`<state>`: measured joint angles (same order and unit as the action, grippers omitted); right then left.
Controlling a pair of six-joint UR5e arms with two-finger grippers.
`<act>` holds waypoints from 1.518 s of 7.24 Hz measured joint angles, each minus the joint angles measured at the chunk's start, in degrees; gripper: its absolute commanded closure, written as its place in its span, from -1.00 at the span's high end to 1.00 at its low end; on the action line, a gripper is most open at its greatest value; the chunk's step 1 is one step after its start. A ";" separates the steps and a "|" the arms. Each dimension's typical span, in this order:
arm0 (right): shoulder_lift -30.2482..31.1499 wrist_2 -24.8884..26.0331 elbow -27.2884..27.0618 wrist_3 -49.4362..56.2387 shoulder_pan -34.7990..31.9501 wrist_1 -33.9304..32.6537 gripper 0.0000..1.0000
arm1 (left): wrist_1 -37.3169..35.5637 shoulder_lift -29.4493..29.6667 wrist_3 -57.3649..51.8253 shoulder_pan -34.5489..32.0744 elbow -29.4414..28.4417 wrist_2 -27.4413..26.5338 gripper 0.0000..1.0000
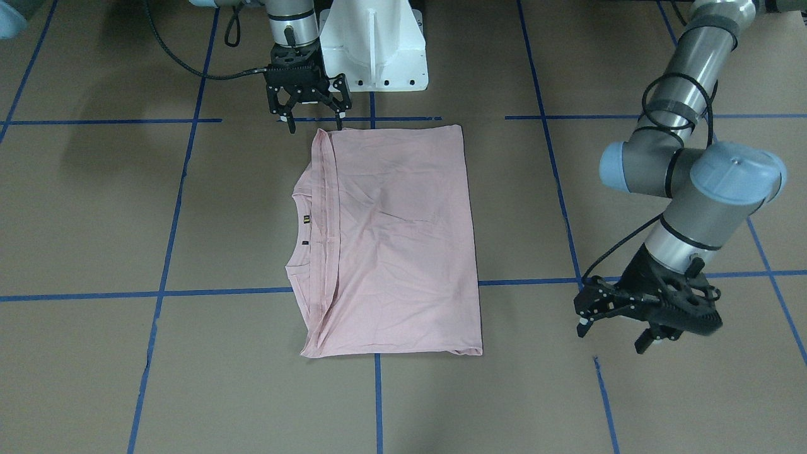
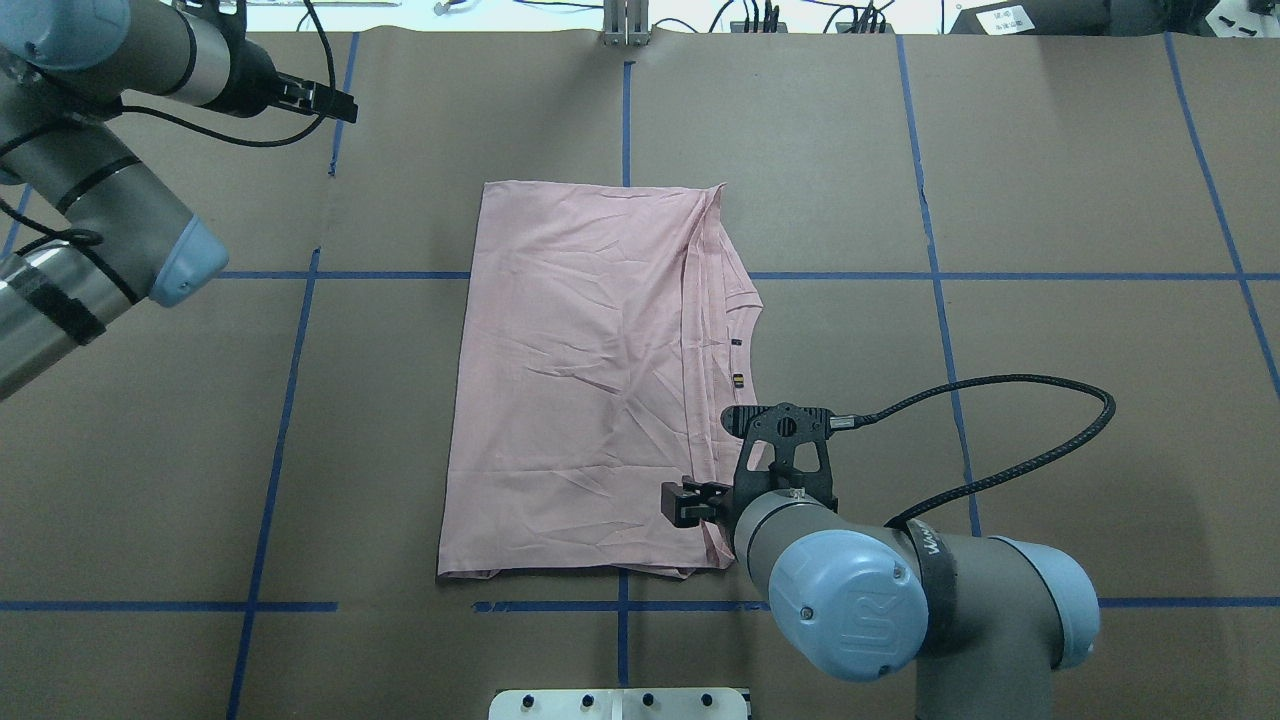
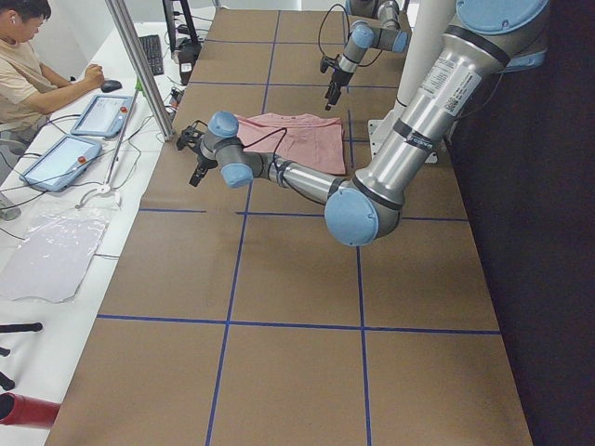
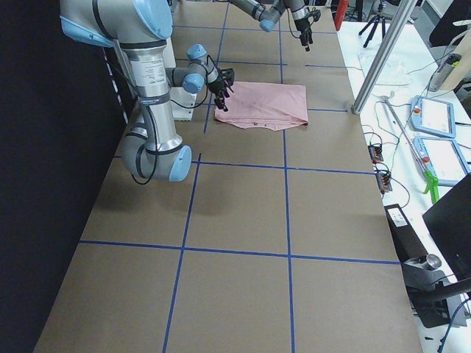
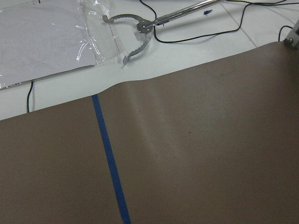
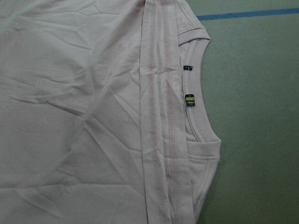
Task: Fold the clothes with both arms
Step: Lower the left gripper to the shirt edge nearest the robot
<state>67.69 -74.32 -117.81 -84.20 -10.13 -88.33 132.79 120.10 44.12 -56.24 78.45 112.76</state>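
Pink shirt [image 1: 391, 239] lay folded mid-frame on the counter [image 1: 94, 221]. Right claw [image 1: 315, 118], fingers apart, hovered over its upper-left corner, likely to grasp. Left claw [image 1: 615, 334], also apart, hung clear, lower right.

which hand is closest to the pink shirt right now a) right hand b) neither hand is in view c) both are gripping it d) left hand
a: the right hand is open by the corner of the T-shirt nearest the robot's base, while the left hand is out over the table, apart from the cloth.
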 measured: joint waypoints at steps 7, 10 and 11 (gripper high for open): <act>0.17 0.29 0.04 -0.44 -1.85 0.70 1.00 | -15.95 -18.69 35.39 33.78 35.57 -18.92 0.70; 0.16 0.32 0.04 -0.87 -1.90 0.70 1.00 | -18.91 -17.91 40.79 41.10 33.84 -22.46 0.34; 0.16 0.32 0.03 -1.09 -1.94 0.70 1.00 | -19.01 -17.75 41.14 42.17 33.27 -22.83 0.34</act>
<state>67.85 -74.00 -117.79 -85.29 -12.07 -87.63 113.78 102.34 85.26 -14.07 111.71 89.93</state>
